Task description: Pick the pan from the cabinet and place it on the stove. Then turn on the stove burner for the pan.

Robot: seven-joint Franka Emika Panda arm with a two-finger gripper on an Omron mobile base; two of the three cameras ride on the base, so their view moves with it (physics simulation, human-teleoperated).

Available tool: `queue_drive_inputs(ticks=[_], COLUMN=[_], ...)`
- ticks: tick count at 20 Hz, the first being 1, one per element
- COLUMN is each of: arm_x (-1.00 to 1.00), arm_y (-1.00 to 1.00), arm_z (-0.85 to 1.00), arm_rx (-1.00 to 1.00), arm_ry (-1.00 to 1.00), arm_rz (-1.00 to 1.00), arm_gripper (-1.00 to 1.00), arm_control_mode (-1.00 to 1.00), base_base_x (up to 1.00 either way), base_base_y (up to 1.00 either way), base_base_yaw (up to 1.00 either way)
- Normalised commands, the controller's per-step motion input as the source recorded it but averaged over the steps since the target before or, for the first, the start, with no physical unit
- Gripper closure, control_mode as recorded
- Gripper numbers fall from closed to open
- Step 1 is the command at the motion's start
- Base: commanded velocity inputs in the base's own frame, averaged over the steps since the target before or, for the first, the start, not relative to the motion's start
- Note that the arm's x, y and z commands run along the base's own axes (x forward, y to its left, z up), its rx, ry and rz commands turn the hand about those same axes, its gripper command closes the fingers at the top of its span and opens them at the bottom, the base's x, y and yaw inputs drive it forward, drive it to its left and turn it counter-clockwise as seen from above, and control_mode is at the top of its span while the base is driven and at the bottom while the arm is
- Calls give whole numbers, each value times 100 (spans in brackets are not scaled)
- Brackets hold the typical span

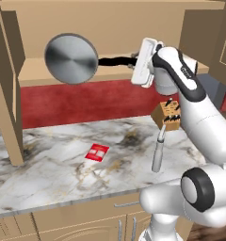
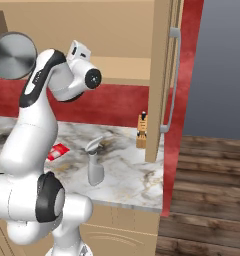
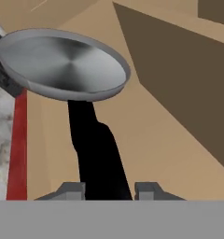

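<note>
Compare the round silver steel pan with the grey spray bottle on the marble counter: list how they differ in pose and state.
The round silver steel pan is tipped on edge, its flat face outward; the grey spray bottle stands upright. The pan hangs in the air before the tan cabinet, the gripper shut on its black handle; the bottle rests free on the marble counter. Both look metallic grey.

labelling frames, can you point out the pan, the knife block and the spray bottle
pan (image 1: pixel 71 58), left base view, centre of its round steel bottom
knife block (image 1: pixel 165 114), left base view, wooden side
spray bottle (image 2: pixel 95 172), right base view, its body
</note>
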Motion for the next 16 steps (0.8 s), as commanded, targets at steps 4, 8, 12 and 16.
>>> queue_drive_inputs(ticks=[4, 8, 12, 16], arm_x=[-35, -37, -38, -42], arm_y=[0, 0, 0, -1], arm_z=[-3, -8, -10, -9], arm_rx=[1, 0, 0, 0], arm_ry=[-1, 0, 0, 0], arm_rz=[0, 0, 0, 0], arm_gripper=[100, 100, 100, 100], arm_control_mode=[-100, -100, -100, -100], base_base_x=[0, 0, 0, 0], base_base_y=[0, 0, 0, 0], base_base_yaw=[0, 0, 0, 0])
